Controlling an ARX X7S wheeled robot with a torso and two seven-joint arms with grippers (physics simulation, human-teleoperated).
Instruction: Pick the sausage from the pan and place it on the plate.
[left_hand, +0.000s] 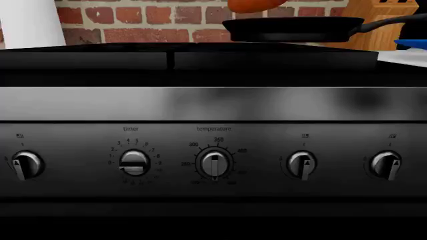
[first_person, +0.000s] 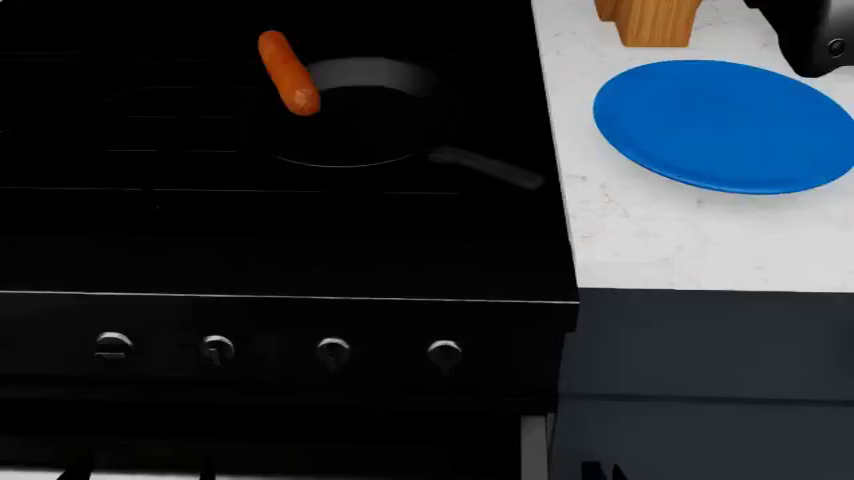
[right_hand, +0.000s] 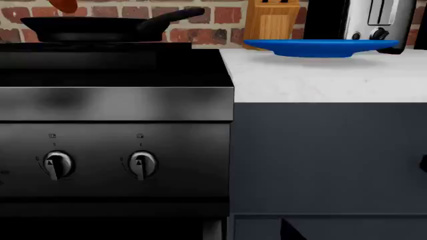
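Note:
The orange-red sausage (first_person: 288, 72) leans on the far left rim of the black pan (first_person: 350, 125), one end over the rim. The pan stands on the black stove with its handle (first_person: 483, 168) pointing toward the counter. The sausage's lower end shows above the pan in the left wrist view (left_hand: 255, 5) and the right wrist view (right_hand: 65, 4). The blue plate (first_person: 727, 125) lies flat on the white counter to the right, also in the right wrist view (right_hand: 322, 47). The gripper tips just show at the bottom edge of the head view; both wrist cameras face the stove front from low down.
The stove front carries a row of knobs (first_person: 331, 350). A wooden knife block (first_person: 651, 20) stands behind the plate and a dark toaster (first_person: 814, 35) at the far right. A brick wall (left_hand: 133, 20) backs the stove. The white counter (first_person: 667, 235) has dark cabinets below.

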